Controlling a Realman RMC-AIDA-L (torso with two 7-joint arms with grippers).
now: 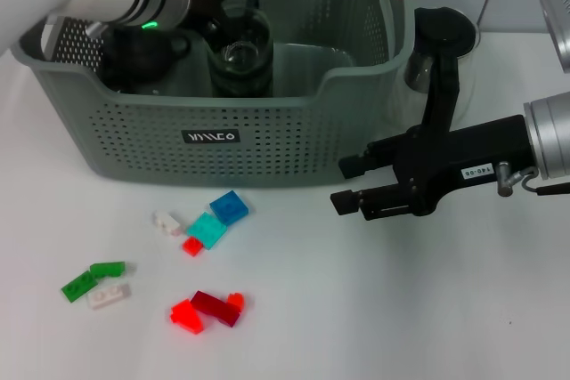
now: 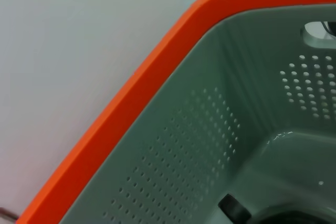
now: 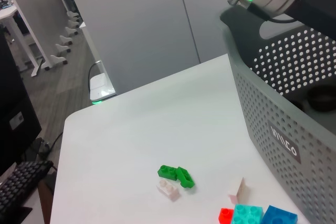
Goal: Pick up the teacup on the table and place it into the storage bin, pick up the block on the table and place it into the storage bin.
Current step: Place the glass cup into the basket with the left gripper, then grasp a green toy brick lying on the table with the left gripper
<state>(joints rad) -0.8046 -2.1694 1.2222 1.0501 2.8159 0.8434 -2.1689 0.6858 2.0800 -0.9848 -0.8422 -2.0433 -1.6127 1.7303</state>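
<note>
Deep inside the grey perforated storage bin point(image 1: 267, 144), left gripper point(image 1: 209, 20) beside a clear glass teacup point(image 1: 240, 60); jaws hidden, cannot tell whether gripping. Just off the bin's right front corner, right gripper point(image 1: 352, 186), black jaws slightly parted, holding nothing. Small studded plastic blocks scattered toward the tabletop's front edge: blue block point(image 1: 230, 207), green block point(image 1: 107, 269).

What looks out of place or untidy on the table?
The small blocks lie scattered loose on the table in front of the bin, some askew. Nothing looks spilled or broken. The left claw is inside the bin by a dark cup; the right claw hovers beside it.
</note>
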